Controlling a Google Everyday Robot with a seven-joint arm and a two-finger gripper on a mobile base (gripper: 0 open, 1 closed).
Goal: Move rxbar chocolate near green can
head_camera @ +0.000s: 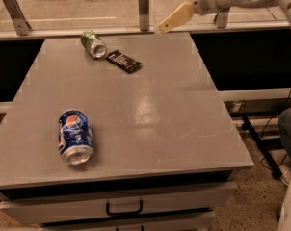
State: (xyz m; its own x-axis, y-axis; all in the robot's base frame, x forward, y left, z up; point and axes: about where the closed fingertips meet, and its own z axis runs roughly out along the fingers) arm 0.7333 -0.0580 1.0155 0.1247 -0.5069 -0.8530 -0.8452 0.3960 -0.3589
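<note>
Fingers' spread cannot be told; gripper (163, 27) empty above bench (174, 109) rear; rxbar chocolate (124, 61) lies just beside green can (93, 43); task judged done.

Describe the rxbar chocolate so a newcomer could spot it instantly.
On the grey table, look to the middle of the far side, right of the lying green can. The rxbar chocolate is the only flat, dark rectangular wrapper there; the gripper hovers above the far edge, right of it.

- Table (150, 129): smooth grey top, dull sheen.
- Green can (93, 43): shiny metal, silver end.
- Snack bar (124, 61): dark, slightly glossy wrapper.
- Blue can (74, 136): glossy metal.
- Gripper (165, 26), above the table's far edge: smooth, matt tan.
</note>
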